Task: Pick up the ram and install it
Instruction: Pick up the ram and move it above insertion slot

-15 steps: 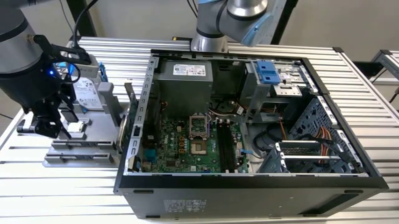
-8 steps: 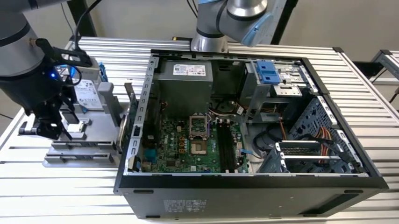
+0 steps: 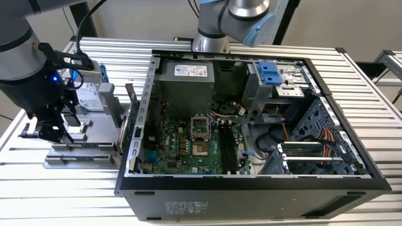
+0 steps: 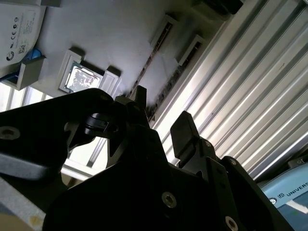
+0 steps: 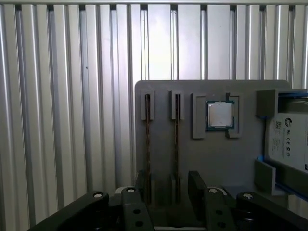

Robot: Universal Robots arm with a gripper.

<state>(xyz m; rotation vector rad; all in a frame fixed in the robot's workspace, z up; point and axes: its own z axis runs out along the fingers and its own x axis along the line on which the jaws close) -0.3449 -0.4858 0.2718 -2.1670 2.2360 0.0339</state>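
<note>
Two ram sticks stand on edge in slots of a grey fixture plate (image 5: 211, 159): one ram stick (image 5: 176, 144) and a second (image 5: 147, 144) beside it. In the first wrist view my gripper (image 5: 168, 187) is open just above their near ends. One stick runs into the gap between its black fingers (image 5: 197, 185), and the other lies along the opposite finger. In the second wrist view the gripper (image 4: 161, 118) is open over the thin edge of a ram stick (image 4: 149, 62). In the exterior view the gripper (image 3: 53, 134) hangs over the fixture plate (image 3: 82, 157), on that view's left.
On the same plate sit a small square silver chip (image 5: 220, 115) and a hard drive (image 5: 288, 139) in a blue frame. The open computer case (image 3: 251, 186) stands beside the plate, with long black motherboard slots (image 3: 226, 146). A second arm's base (image 3: 210, 42) stands behind the case.
</note>
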